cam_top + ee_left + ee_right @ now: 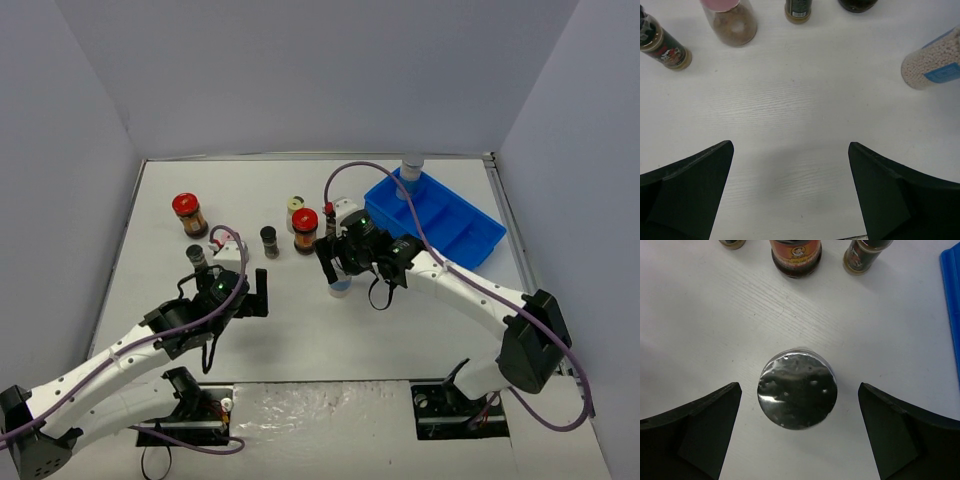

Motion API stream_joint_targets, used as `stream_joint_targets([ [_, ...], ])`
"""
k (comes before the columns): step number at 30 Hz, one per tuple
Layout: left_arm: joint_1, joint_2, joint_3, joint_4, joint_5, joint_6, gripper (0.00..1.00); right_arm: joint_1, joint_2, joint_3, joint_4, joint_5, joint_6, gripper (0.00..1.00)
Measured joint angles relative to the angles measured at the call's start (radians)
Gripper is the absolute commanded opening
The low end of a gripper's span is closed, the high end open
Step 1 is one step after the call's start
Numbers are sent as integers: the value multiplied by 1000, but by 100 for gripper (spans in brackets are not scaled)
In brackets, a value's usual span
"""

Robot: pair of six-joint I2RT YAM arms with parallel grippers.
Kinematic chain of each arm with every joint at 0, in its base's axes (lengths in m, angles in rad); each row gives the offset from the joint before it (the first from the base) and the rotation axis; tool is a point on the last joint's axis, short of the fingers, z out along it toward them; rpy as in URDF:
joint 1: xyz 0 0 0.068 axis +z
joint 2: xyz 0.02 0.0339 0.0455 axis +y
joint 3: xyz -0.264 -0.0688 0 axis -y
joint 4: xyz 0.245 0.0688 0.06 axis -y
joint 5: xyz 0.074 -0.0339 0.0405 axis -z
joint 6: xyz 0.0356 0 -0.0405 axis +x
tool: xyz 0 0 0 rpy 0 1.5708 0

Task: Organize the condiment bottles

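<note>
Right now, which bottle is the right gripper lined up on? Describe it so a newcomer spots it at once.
Start at the blue tray on the right; just left of it hangs the open right gripper. The bottle stands upright between its fingers, untouched. Unlike the red-lidded jar and dark-capped bottles beyond, it has a shiny grey perforated cap.

Nine condiment bottles (186, 211), one blue divided tray (452, 222)
</note>
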Motion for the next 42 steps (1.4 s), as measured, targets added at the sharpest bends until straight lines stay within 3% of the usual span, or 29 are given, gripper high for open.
stream_joint_targets([
  [3, 19, -34, -28, -17, 2, -3, 97, 11, 39, -1, 22, 16, 6, 97],
  [7, 31, -37, -47, -18, 5, -3, 97, 17, 77, -9, 54, 30, 15, 85],
  [14, 33, -13, -63, 10, 19, 3, 97, 18, 105, -20, 80, 43, 31, 26],
  [19, 33, 17, -75, 49, 37, 24, 97, 18, 102, -21, 76, 68, 44, 1],
  [24, 33, 26, -103, 101, 63, 51, 97, -23, 94, 41, -14, 99, 30, 0],
  [34, 34, -6, -114, 124, 100, 59, 97, -355, 90, 439, -59, 138, -17, 0],
  [42, 38, 2, -41, 96, 115, 73, 97, -498, 302, 625, -52, 133, -24, 0],
])
